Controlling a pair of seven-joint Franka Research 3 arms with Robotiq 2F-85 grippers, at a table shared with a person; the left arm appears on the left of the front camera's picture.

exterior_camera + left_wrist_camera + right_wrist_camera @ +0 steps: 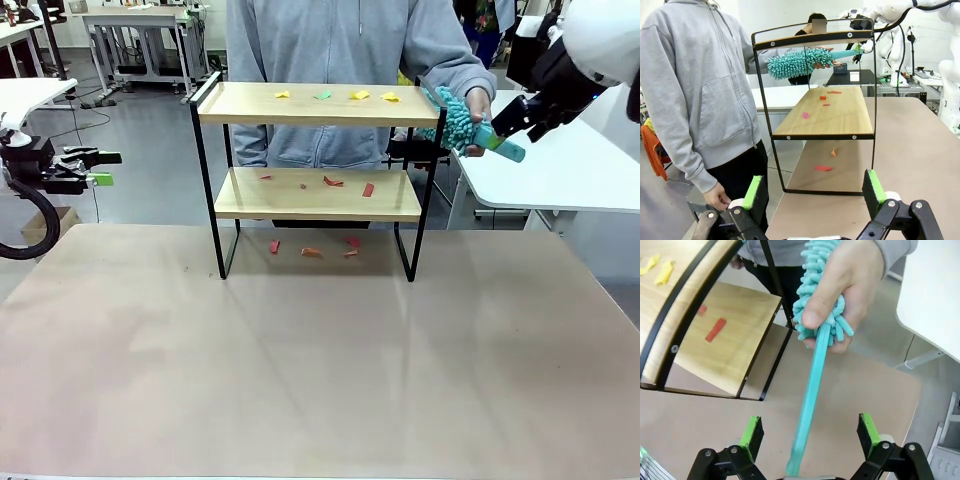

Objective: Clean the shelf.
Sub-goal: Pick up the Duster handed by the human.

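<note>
Well left of the shelf (250, 102), the left claw (103, 168) hangs beyond the desk (320, 360) edge, jaws spread wide, holding nothing. Its wrist view takes the shelf end-on. The shelf stands at the desk's far middle, with yellow and green scraps (360, 95) on its top board and red scraps (333, 182) on the lower board and beneath it. Just right of the top board, a person's hand (478, 105) grips a teal duster (455, 118). The right wrist view adds what the front view cannot settle: the duster's handle (812, 390) runs down between the spread pads of the right claw (810, 422), touching neither.
</note>
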